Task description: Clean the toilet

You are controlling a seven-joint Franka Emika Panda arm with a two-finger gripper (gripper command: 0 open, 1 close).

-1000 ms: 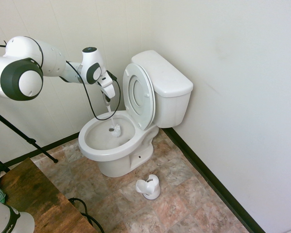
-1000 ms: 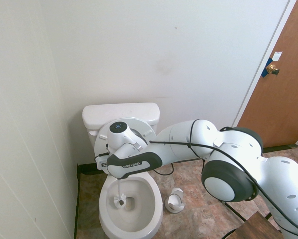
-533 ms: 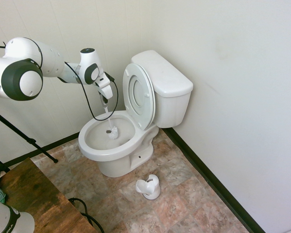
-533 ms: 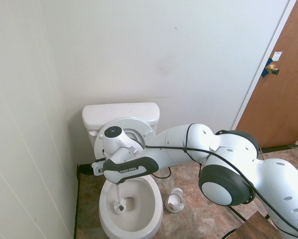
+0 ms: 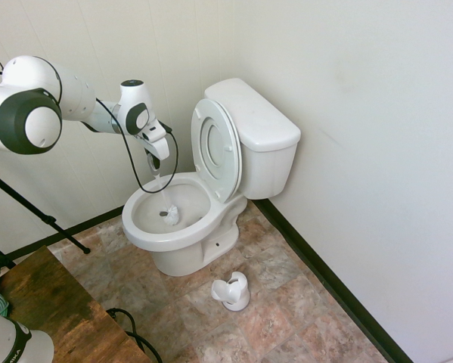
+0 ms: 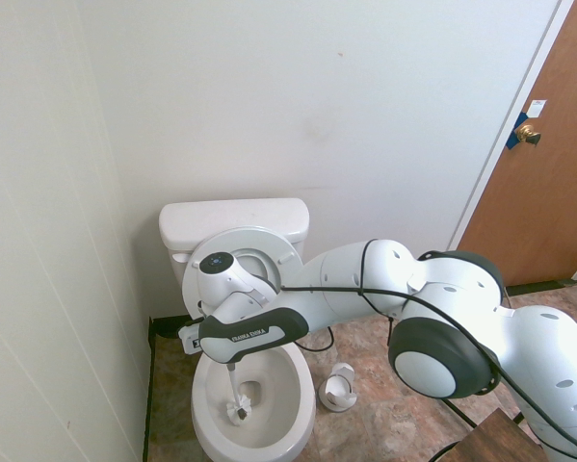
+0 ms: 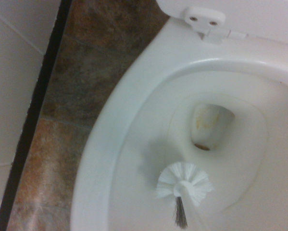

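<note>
My gripper (image 5: 155,168) is clamped on the handle of the white toilet brush (image 5: 171,216), just above the toilet (image 5: 182,212), which I take as my landmark. The toilet stands on the tiled floor (image 5: 268,306) with its tank (image 5: 265,136) against the plain wall (image 5: 347,136). The brush slants down into the toilet, and its round head lies inside the bowl's hollow, beside the drain opening (image 7: 213,120) and apart from the rim all round. A dark tuft of bristles sticks out from the white ones.

The toilet's rim surrounds my brush head. There is open room over the hollow on the front side of the toilet, and more across the bowl, on the side toward the brush holder (image 5: 232,291). At the toilet's rear, the raised lid and seat (image 5: 216,149) lean back toward the tank and stand close to my wrist, so room is tighter there. The panelled wall (image 5: 97,106) runs along one side of the toilet, with a strip of floor between. The brush holder stands on the floor on the opposite side, near the toilet but not touching it. The wooden bench (image 5: 52,310) is well apart from the toilet, beyond its front.

Compared with a second ago, my gripper has moved away from the raised lid, and the brush head has shifted toward the toilet's front. The toilet, lid and brush holder have stayed put.
</note>
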